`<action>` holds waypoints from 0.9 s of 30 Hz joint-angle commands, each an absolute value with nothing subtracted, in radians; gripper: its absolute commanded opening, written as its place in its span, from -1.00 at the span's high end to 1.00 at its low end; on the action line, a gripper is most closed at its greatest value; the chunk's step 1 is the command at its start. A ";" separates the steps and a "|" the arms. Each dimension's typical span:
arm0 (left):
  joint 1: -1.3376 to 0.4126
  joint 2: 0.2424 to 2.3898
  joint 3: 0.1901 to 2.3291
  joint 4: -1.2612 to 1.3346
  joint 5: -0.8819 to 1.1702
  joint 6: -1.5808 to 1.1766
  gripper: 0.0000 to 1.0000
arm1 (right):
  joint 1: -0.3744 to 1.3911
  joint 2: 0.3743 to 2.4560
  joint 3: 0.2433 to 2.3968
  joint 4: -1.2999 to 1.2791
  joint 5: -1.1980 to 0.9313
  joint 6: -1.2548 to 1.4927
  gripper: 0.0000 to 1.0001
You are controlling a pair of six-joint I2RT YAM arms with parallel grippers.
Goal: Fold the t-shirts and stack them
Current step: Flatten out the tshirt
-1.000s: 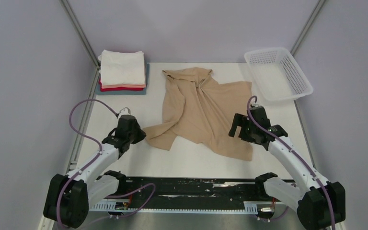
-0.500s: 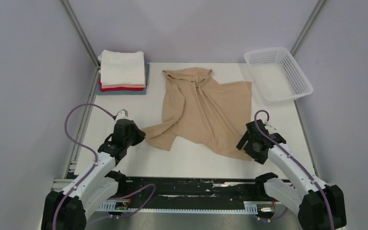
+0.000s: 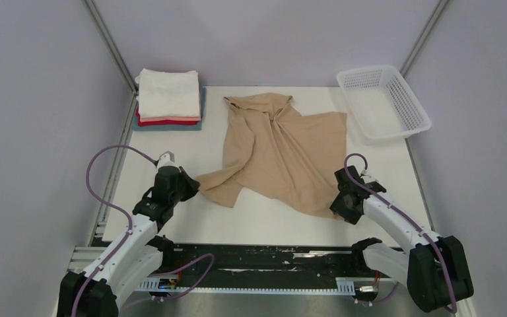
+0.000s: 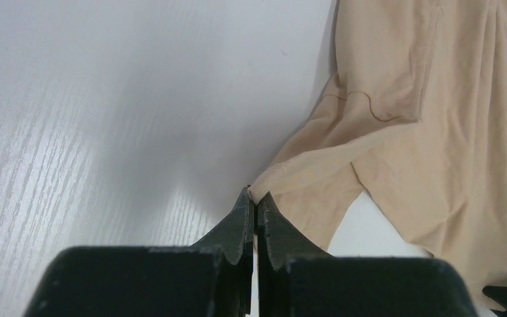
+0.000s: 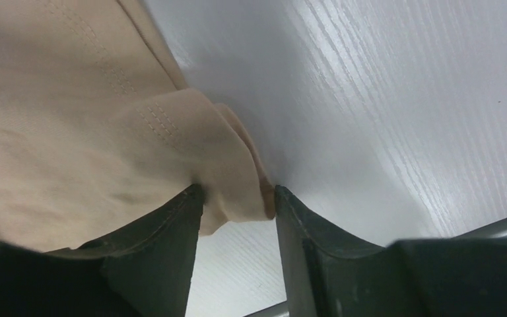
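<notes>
Currently: tan t-shirt lies crumpled on table. Left gripper pressed together, apparently nipping the sleeve hem. Right gripper: jaws apart, straddling bunched hem corner. Close fully before lifting; then draw both corners apart evenly.

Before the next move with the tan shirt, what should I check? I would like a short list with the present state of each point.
1. Left end effector shut on the sleeve edge: ok.
2. Right end effector placed around the near corner of the shirt: ok, cloth sits between the fingers.
3. Right grip closed firmly on that corner: cannot tell.
4. Shirt lying flat: not ok, it is creased and folded over at the far end.
5. Stack apart from the shirt: ok.
</notes>
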State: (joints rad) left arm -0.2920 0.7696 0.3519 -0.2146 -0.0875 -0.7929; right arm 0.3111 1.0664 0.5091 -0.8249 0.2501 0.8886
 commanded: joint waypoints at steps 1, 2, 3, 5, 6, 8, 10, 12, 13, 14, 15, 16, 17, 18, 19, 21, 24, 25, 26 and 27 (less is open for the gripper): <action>-0.286 0.758 0.347 -0.200 -0.110 -0.809 1.00 | 0.313 1.101 0.488 -0.735 0.224 0.874 0.15; -0.285 0.758 0.347 -0.199 -0.112 -0.809 1.00 | 0.314 1.108 0.488 -0.722 0.214 0.869 0.18; -0.286 0.758 0.347 -0.199 -0.113 -0.810 1.00 | 0.314 1.118 0.488 -0.708 0.203 0.863 0.23; -0.286 0.757 0.345 -0.199 -0.115 -0.810 1.00 | 0.314 1.138 0.490 -0.684 0.193 0.844 0.38; -0.286 0.756 0.344 -0.193 -0.114 -0.810 1.00 | 0.314 1.147 0.493 -0.674 0.193 0.834 0.50; -0.285 0.758 0.341 -0.181 -0.104 -0.808 1.00 | 0.314 1.160 0.507 -0.653 0.203 0.807 0.81; -0.287 0.761 0.341 -0.162 -0.094 -0.810 1.00 | 0.314 1.153 0.539 -0.626 0.217 0.769 1.00; -0.285 0.766 0.349 -0.134 -0.080 -0.811 1.00 | 0.314 1.136 0.592 -0.592 0.227 0.724 1.00; -0.286 0.770 0.367 -0.111 -0.068 -0.810 1.00 | 0.313 1.133 0.628 -0.577 0.236 0.696 1.00; -0.286 0.772 0.377 -0.098 -0.058 -0.803 1.00 | 0.314 1.132 0.674 -0.566 0.249 0.674 1.00; -0.286 0.779 0.406 -0.069 -0.043 -0.800 1.00 | 0.314 1.132 0.720 -0.556 0.260 0.653 1.00; -0.286 0.782 0.425 -0.058 -0.037 -0.797 1.00 | 0.315 1.133 0.769 -0.539 0.264 0.629 1.00; -0.287 0.791 0.468 -0.046 -0.028 -0.792 1.00 | 0.313 1.130 0.816 -0.526 0.273 0.612 1.00; -0.286 0.796 0.496 -0.048 -0.031 -0.791 1.00 | 0.313 1.125 0.860 -0.516 0.289 0.602 1.00; -0.286 0.804 0.558 -0.060 -0.044 -0.791 1.00 | 0.312 1.116 0.918 -0.498 0.305 0.584 1.00; -0.286 0.816 0.656 -0.092 -0.067 -0.777 1.00 | 0.302 1.100 1.008 -0.484 0.319 0.543 1.00; -0.287 0.828 0.841 -0.181 -0.148 -0.756 1.00 | 0.282 1.073 1.140 -0.472 0.314 0.478 1.00; -0.286 0.828 0.876 -0.229 -0.194 -0.753 1.00 | 0.278 1.062 1.175 -0.463 0.303 0.450 1.00; -0.286 0.826 0.944 -0.245 -0.210 -0.740 1.00 | 0.272 1.052 1.211 -0.458 0.290 0.417 1.00; -0.286 0.816 0.973 -0.276 -0.233 -0.732 1.00 | 0.267 1.043 1.251 -0.456 0.282 0.385 1.00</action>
